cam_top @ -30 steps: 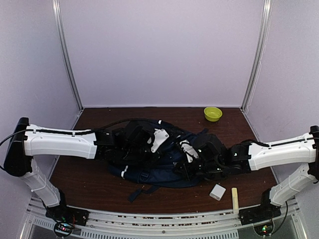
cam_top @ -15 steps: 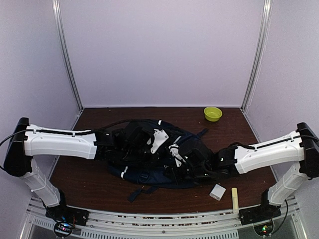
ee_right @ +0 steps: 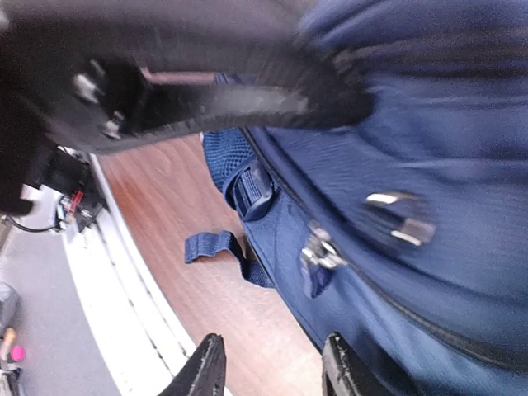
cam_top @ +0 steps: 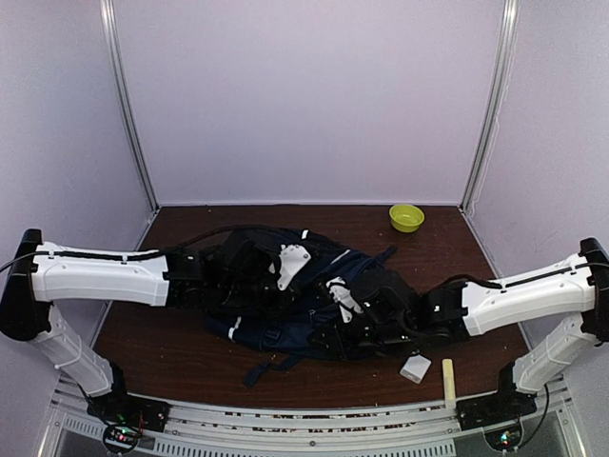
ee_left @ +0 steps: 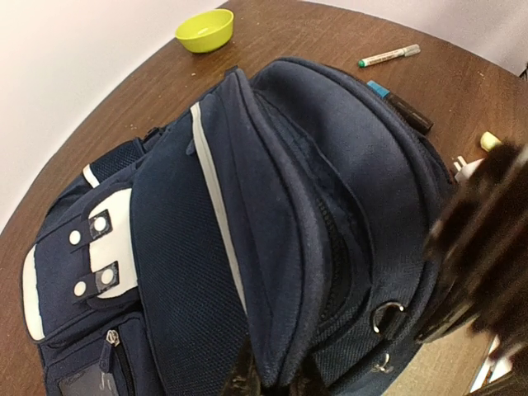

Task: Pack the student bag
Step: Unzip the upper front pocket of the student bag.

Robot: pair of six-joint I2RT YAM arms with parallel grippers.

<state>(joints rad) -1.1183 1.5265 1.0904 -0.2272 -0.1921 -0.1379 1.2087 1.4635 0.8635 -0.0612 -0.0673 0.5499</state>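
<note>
1. The left gripper (ee_left: 276, 381) is closed, pinching a folded edge of the large navy-blue fabric student bag (ee_left: 272, 190). The cloth bunches right at its tips.
2. The right gripper (ee_right: 272, 367) has its jaws parted with nothing between them. It hangs just beside the bag's lower side. A silver zip pull (ee_right: 320, 252) is just ahead of its tips, and a loose navy webbing strap end (ee_right: 216, 245) lies off to one side.
3. The bag lies slumped on the dark wooden counter (cam_top: 143, 333), between the two grippers. Ahead of the left gripper its layers fan out, with a white stripe along one flap and a white patch with dark dots further off to the side.
4. The bag looks soft and limp, so a pinch of cloth will likely lift only that one layer while the rest sags. The stiffer rim of the opening beside the zip, or the zip pull itself, looks like the better hold. One gripper would need to brace the bag so it does not slide. The trailing straps may drag or snag.
5. Beyond the bag from the left gripper are a yellow-green bowl (ee_left: 204, 30) and a green-capped white marker (ee_left: 389, 55). A small white block (cam_top: 415, 367) and a pale yellow stick (cam_top: 448, 379) lie near the right gripper, on the counter's near side.
</note>
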